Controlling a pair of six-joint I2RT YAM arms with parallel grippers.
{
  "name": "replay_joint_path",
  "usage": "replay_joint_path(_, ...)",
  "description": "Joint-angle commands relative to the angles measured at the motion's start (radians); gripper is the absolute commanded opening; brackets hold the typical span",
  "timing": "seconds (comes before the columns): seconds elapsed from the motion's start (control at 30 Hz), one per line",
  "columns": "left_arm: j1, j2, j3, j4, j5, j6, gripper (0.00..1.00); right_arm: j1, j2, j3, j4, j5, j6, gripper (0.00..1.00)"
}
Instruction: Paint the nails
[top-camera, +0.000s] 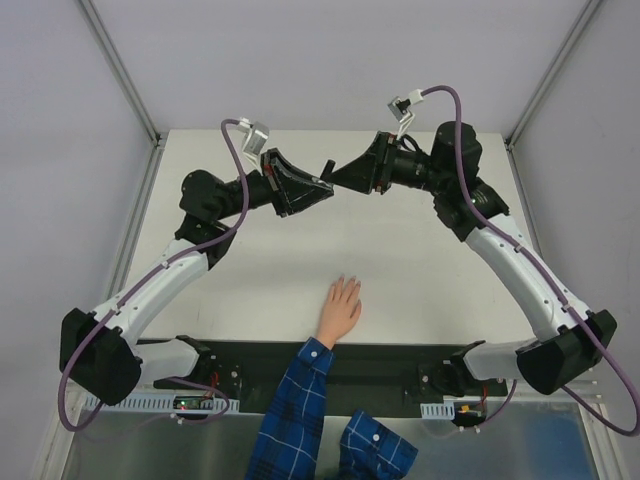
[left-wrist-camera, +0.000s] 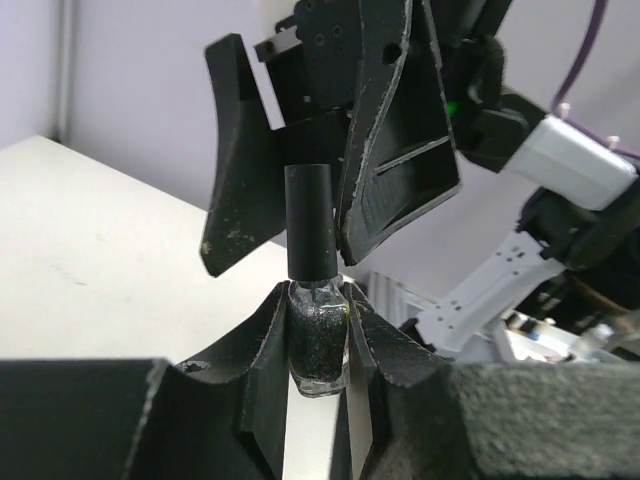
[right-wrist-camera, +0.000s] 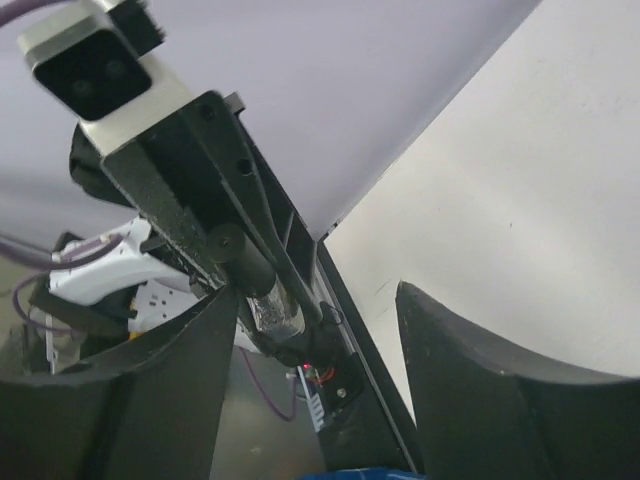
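Above far worktop (top-camera: 250, 300), bottle (left-wrist-camera: 318, 345) is clamped in left hand (left-wrist-camera: 320, 372). Right hand (right-wrist-camera: 310, 312) is spread open astride cap (left-wrist-camera: 310, 220), nothing gripped. Nails (top-camera: 346, 284) are laid flat near front edge — well apart. Risk: if closure is off-centre, cap is missed or bottle is levered loose — polish spilled.

White arm links (top-camera: 165, 275), black joints (top-camera: 95, 360), purple cables (top-camera: 232, 150); left hand (top-camera: 318, 183), right hand (top-camera: 345, 178) black.

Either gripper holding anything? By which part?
Left gripper is shut on the small dark bottle, clamping its glass body. Right gripper is open astride the cap, holding nothing.
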Motion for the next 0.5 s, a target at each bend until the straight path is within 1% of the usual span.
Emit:
replay_joint_path(0.0,-0.033,-0.049,0.055,-0.171,-0.085,0.271,0.00,0.019,-0.031,0.092,-0.215,0.236,-0.005,0.75)
replay_joint_path(0.07,-0.064,-0.048,0.064,-0.209,-0.111,0.325,0.00,0.044,-0.020,0.159,-0.290,0.298,-0.037,0.82)
replay_joint_path(0.1,-0.073,-0.046,0.077,-0.262,-0.158,0.371,0.00,0.053,-0.018,0.175,-0.303,0.315,-0.051,0.88)
replay_joint_path(0.2,-0.095,-0.043,0.090,-0.295,-0.215,0.419,0.00,0.078,-0.014,0.208,-0.321,0.368,-0.054,0.90)
replay_joint_path(0.23,-0.098,-0.043,0.092,-0.311,-0.257,0.427,0.00,0.093,-0.012,0.218,-0.327,0.387,-0.065,0.90)
replay_joint_path(0.27,-0.102,-0.043,0.097,-0.318,-0.272,0.436,0.00,0.098,-0.005,0.230,-0.349,0.425,-0.066,0.87)
replay_joint_path(0.37,-0.113,-0.039,0.106,-0.330,-0.320,0.454,0.00,0.116,0.035,0.287,-0.413,0.474,-0.057,0.73)
replay_joint_path(0.4,-0.113,-0.039,0.109,-0.332,-0.324,0.453,0.00,0.119,0.046,0.299,-0.428,0.482,-0.054,0.65)
replay_joint_path(0.47,-0.113,-0.034,0.110,-0.330,-0.340,0.450,0.00,0.127,0.063,0.325,-0.448,0.481,-0.044,0.58)
